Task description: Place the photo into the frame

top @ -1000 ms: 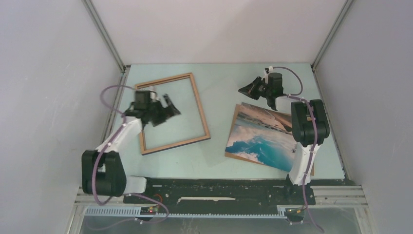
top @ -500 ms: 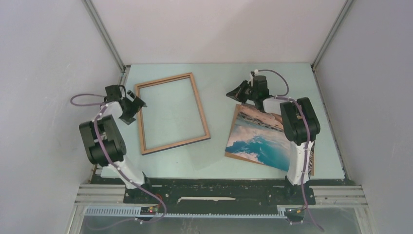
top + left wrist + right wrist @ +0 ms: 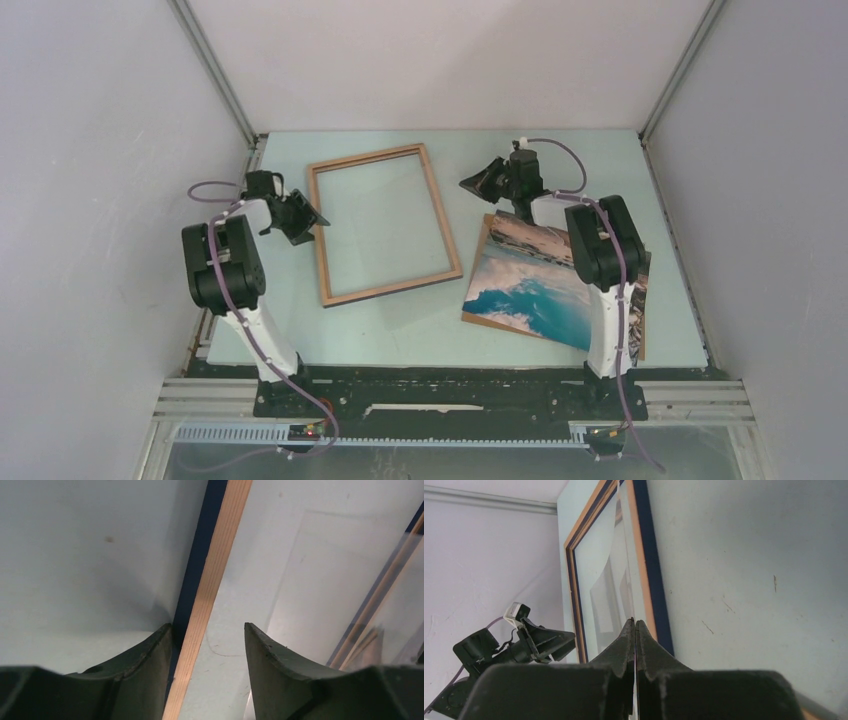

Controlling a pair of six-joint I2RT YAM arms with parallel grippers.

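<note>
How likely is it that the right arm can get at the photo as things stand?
Probably yes. The right gripper sits just past the photo's far edge with nothing between them, and the photo lies flat on the table, apart from the frame. The gripper is shut, so it must open first.

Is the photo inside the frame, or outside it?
Outside. The photo lies picture side up beside the frame; only the table shows through the frame.
</note>
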